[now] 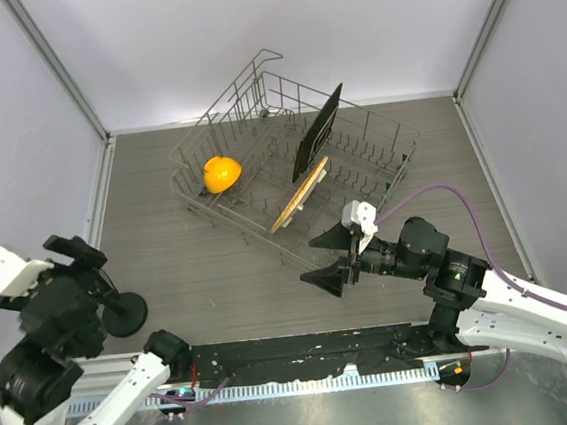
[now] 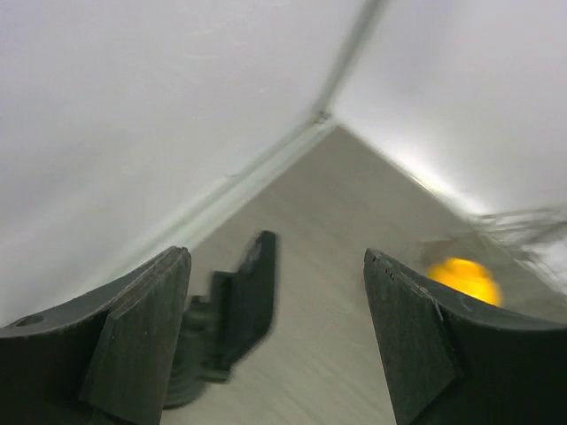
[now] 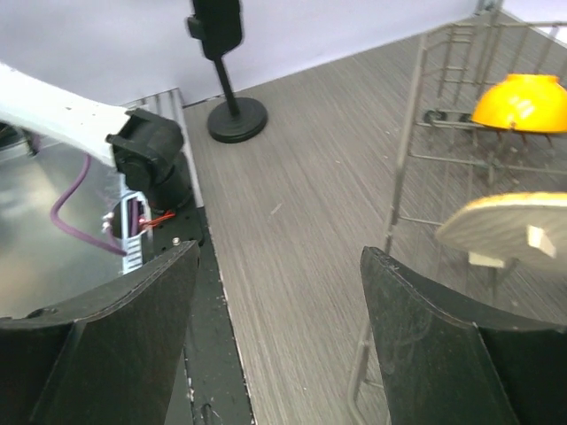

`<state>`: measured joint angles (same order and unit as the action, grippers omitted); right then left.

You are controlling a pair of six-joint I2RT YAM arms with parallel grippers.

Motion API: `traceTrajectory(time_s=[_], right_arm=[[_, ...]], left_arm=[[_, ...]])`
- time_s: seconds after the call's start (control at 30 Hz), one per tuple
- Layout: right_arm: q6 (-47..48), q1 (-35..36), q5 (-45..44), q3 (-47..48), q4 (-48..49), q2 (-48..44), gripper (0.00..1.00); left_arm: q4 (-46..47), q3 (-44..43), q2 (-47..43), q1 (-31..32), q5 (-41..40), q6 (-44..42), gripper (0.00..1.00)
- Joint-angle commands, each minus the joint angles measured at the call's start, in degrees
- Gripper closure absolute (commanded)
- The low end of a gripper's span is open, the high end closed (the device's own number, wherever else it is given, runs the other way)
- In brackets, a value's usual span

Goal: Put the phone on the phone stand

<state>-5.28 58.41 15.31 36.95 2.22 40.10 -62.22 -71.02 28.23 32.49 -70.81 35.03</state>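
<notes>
ok so my left jaws are spread wide, nothing in them. The phone (image 2: pixel 252 288) is tilted up on the phone stand (image 2: pixel 197 359) just ahead of them, not touching either side as far as I can tell (bit blurry). The stand is at the left side of the tabletop (image 1: pixel 219 269), near the wall. My right jaws are wide apart and empty too, hovering just beside the wire rack (image 1: pixel 397 136) with the orange bowl (image 1: pixel 221 173) in it.

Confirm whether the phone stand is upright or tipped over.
Upright: the phone stand rests flat on its disc base, stem pointing up.
</notes>
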Motion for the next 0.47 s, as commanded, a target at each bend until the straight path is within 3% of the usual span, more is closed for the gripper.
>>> traceTrajectory(time_s=[0.0, 0.07, 0.1, 0.2, 0.37, 0.43], right_arm=[[-4.7, 0.3, -22.9, 2.7, -0.8, -2.5, 0.21], [-9.4, 0.3, -36.5, 3.1, -1.5, -4.3, 0.20], [-10.8, 0.3, -49.7, 4.0, -1.9, -5.9, 0.21], [-10.3, 0.3, -66.8, 7.8, -5.4, -9.4, 0.19], [-8.3, 0.4, -66.7, 12.8, -5.8, -15.8, 0.14], [-5.6, 0.4, -64.6, 15.2, -6.7, -17.8, 0.06]], left_arm=[[23.0, 0.4, -9.0, -0.2, 20.2, -11.0, 0.19], [33.9, 3.5, -13.6, -0.1, 29.8, -12.5, 0.18], [38.8, 4.6, -14.6, -0.1, 32.3, -12.4, 0.18], [42.8, 3.1, -14.5, -0.1, 41.8, -12.6, 0.16], [41.3, -3.0, -9.7, -0.1, 53.2, -13.9, 0.15], [42.3, -4.1, -8.0, -0.1, 60.0, -14.1, 0.12]])
